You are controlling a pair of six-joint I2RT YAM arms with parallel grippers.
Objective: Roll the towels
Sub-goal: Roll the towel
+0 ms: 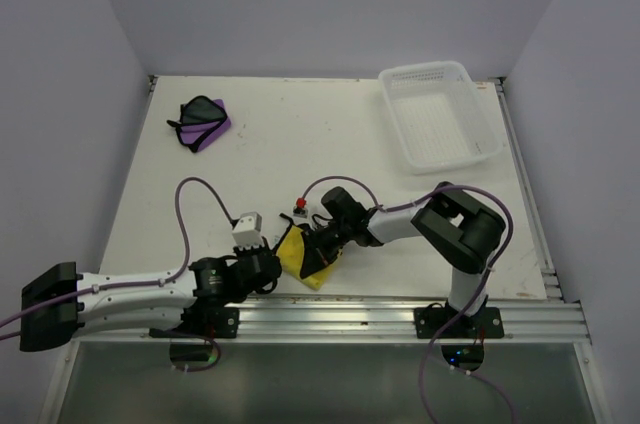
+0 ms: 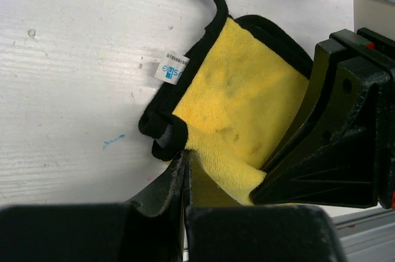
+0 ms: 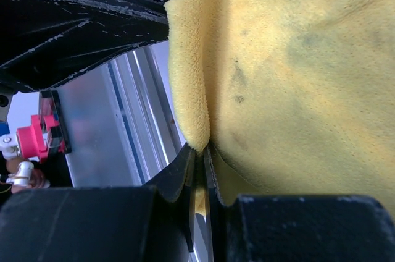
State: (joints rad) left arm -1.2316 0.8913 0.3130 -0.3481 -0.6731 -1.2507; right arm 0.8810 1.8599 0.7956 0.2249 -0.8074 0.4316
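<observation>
The yellow towel (image 1: 303,256) with black edging lies bunched at the table's front edge between both grippers. My left gripper (image 1: 268,262) is shut on its left side; in the left wrist view the jaws (image 2: 186,158) pinch a fold of the yellow towel (image 2: 241,107) beside its black rolled corner. My right gripper (image 1: 322,244) is shut on the right side; the right wrist view shows its jaws (image 3: 200,151) pinching a fold of the yellow towel (image 3: 290,76). The purple towel (image 1: 204,122) lies folded at the far left, untouched.
A white perforated basket (image 1: 440,114) stands at the far right. A small red cable plug sits on the right arm's wrist camera. The metal rail (image 1: 400,316) runs along the front edge, close to the towel.
</observation>
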